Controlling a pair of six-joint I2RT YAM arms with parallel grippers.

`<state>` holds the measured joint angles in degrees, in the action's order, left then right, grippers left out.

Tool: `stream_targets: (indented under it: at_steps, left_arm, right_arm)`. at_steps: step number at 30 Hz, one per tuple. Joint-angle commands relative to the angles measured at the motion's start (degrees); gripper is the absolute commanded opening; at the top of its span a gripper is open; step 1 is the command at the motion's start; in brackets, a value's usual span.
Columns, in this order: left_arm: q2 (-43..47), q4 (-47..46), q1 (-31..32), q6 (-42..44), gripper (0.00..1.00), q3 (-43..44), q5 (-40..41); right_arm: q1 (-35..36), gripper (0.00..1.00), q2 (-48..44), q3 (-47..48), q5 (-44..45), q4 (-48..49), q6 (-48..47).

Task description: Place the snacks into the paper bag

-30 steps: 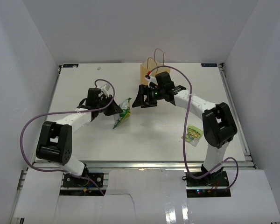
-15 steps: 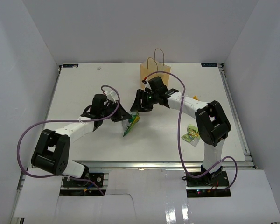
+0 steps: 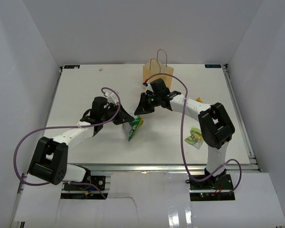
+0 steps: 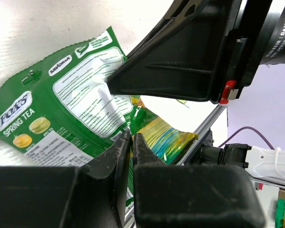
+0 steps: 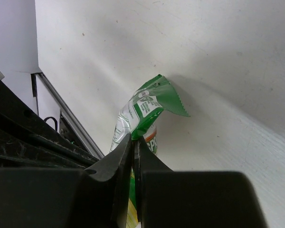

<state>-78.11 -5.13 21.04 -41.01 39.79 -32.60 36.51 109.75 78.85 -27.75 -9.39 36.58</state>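
White table (image 3: 76, 90) | left gripper (image 3: 128, 121) pinching green packet (image 3: 134, 129) | right gripper (image 3: 138, 113) clamped on same packet | paper bag (image 3: 156, 74) upright behind

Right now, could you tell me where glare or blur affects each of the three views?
Left wrist view: the table is blown out white and glare streaks the green packet. Right wrist view: the near fingers are dark and soft. Top view: evenly lit and sharp.

right hand (image 5: 133, 142) closed, gripping green packet (image 5: 147, 107)
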Motion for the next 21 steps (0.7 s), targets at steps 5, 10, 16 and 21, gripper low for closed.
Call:
stream_targets:
  at_steps: [5, 10, 16, 21]
  left_arm:
    - [6.5, -2.2, 0.5, -1.3, 0.46, -2.4, -1.8]
    - [10.9, 0.5, 0.5, 0.7, 0.57, -2.2, 0.5]
    - [17.9, 9.0, 0.4, 5.2, 0.6, 0.2, 8.7]
    - [24.2, 14.3, 0.2, 7.4, 0.66, 0.2, 17.3]
  right_arm:
    - [0.1, 0.08, -2.6, 2.0, -6.0, 3.0, -8.6]
    - [-0.2, 0.08, -3.3, 4.3, -14.2, 3.0, -19.4]
    - [-1.0, 0.08, -6.0, 8.1, -24.1, 2.5, -34.2]
    - [-3.2, 0.08, -8.9, 17.5, -27.9, -0.8, -44.5]
